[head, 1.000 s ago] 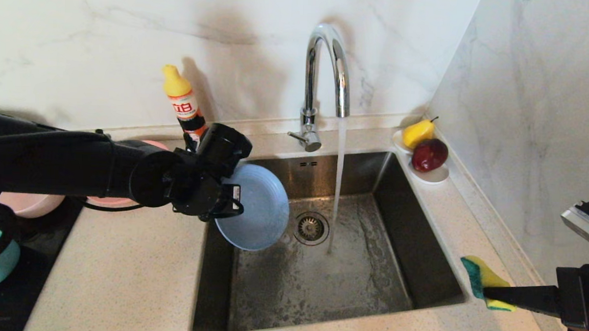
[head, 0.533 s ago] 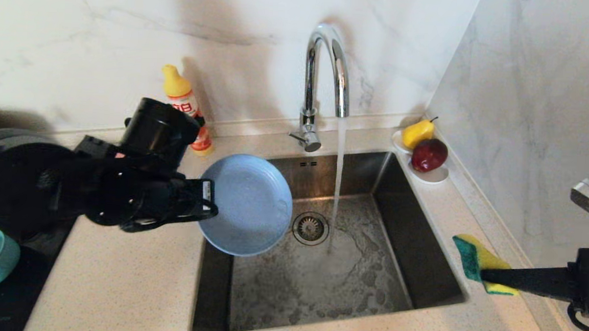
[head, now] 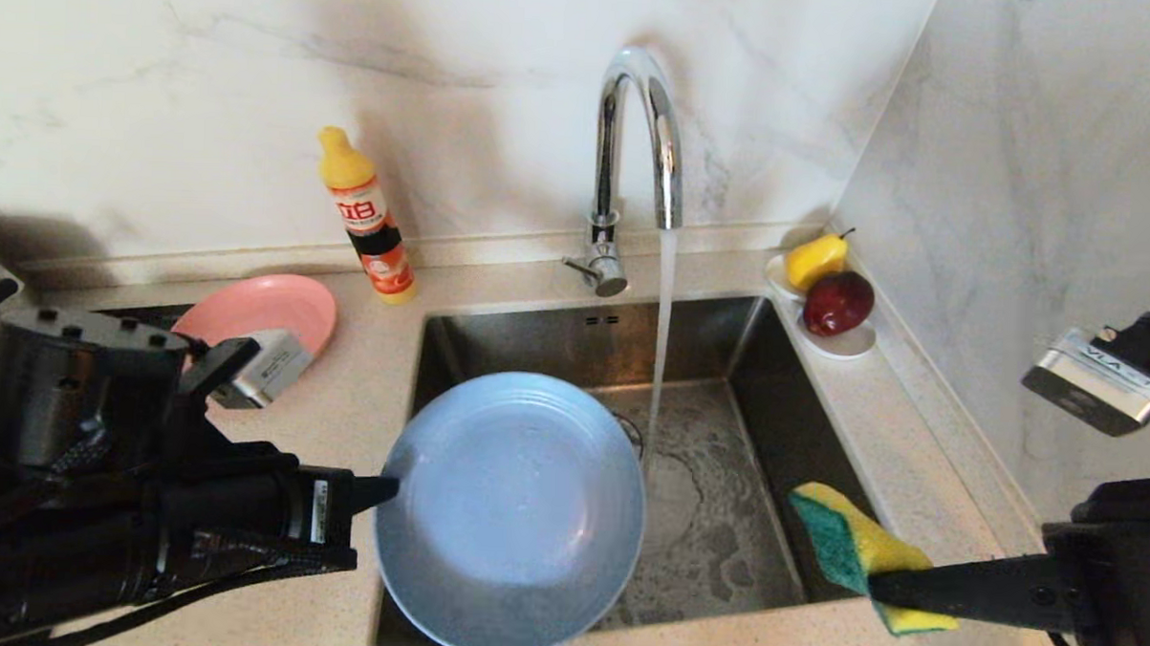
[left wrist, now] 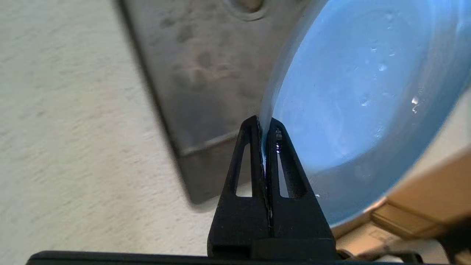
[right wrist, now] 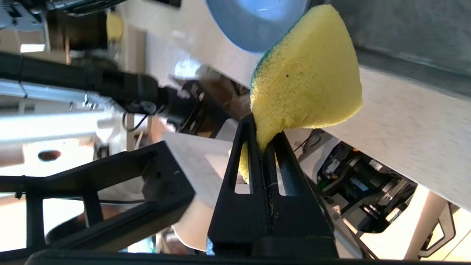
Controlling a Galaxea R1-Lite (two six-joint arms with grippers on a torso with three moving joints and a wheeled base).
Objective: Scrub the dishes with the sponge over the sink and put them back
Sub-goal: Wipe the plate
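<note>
My left gripper [head: 385,489] [left wrist: 264,127] is shut on the rim of the light blue plate [head: 511,512] [left wrist: 349,92]. It holds the plate nearly level, face up, over the near left part of the sink [head: 782,407]. My right gripper [head: 877,584] [right wrist: 263,129] is shut on one end of the yellow sponge [head: 854,553] [right wrist: 305,73], whose green layer faces the plate. The sponge hangs over the sink's near right corner, a short gap to the right of the plate. A salmon-pink plate [head: 264,312] lies on the counter at the back left. The other dishes are out of view.
Water runs from the chrome tap [head: 639,124] into the basin, just past the blue plate's far edge. A yellow-capped soap bottle [head: 364,215] stands behind the sink's left corner. A white saucer [head: 847,344] with a pear and an apple sits at the back right by the side wall.
The left arm has drawn the blue plate from the sink's back left to its near edge and tipped it somewhat. The right gripper has carried the sponge leftward toward the plate.
</note>
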